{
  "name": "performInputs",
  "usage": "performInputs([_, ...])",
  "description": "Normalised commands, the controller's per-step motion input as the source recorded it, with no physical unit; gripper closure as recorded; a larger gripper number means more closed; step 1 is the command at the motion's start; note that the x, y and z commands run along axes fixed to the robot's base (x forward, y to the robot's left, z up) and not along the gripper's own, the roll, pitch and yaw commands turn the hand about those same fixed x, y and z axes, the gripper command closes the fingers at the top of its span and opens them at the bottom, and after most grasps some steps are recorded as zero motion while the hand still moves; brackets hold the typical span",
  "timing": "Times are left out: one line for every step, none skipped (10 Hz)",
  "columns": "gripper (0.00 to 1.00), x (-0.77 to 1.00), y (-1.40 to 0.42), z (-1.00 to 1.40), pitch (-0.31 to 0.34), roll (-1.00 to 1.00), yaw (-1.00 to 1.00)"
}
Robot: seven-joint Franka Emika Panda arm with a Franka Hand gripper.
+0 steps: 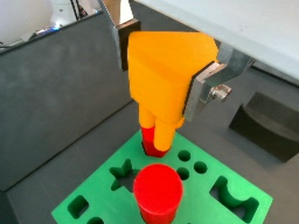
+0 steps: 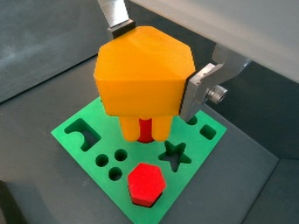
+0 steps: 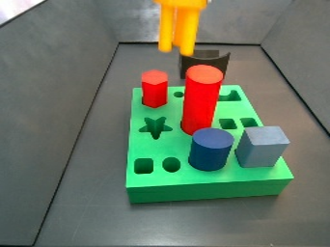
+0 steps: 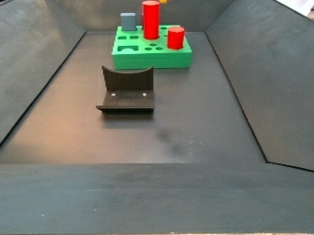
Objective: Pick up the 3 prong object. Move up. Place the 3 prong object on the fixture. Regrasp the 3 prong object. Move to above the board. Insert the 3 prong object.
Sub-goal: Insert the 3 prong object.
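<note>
My gripper (image 1: 163, 70) is shut on the 3 prong object (image 1: 166, 66), a yellow-orange piece with its prongs pointing down. In both wrist views it hangs above the green board (image 1: 114, 208), over the space between the two red pieces. The silver fingers (image 2: 197, 94) clamp its two sides. In a side view the 3 prong object (image 3: 180, 27) is high over the board's far edge (image 3: 206, 185), and the gripper itself is cut off. The dark fixture (image 4: 128, 90) stands on the floor, apart from the board (image 4: 141, 57).
On the board stand a red hexagonal peg (image 3: 154, 87), a tall red cylinder (image 3: 202, 96), a blue cylinder (image 3: 210, 148) and a grey-blue cube (image 3: 263, 145). Sloped dark walls enclose the floor on all sides.
</note>
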Motion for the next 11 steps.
performInputs([1.00,0.34,0.03,-0.27,0.076,0.05,-0.15])
performInputs([1.00,-0.05,0.00,-0.03,0.000,0.00,0.00])
performInputs([1.00,0.00,0.00,-0.04,0.000,0.02,0.00])
performInputs([1.00,0.18,0.14,-0.17,0.000,-0.01,-0.36])
performInputs([1.00,0.27,0.19,-0.25,0.000,0.00,-0.82])
performInputs([1.00,0.25,0.16,-0.28,0.000,0.00,-0.85])
performInputs([1.00,0.21,0.10,-0.33,0.000,0.00,-0.90])
performInputs([1.00,0.18,0.07,-0.37,-0.003,-0.04,-0.91])
performInputs([1.00,0.18,0.04,-0.38,-0.014,-0.05,-0.92])
performInputs([1.00,0.17,0.01,-0.37,-0.016,-0.07,-0.93])
performInputs([1.00,0.16,0.00,-0.36,-0.013,-0.07,-0.94])
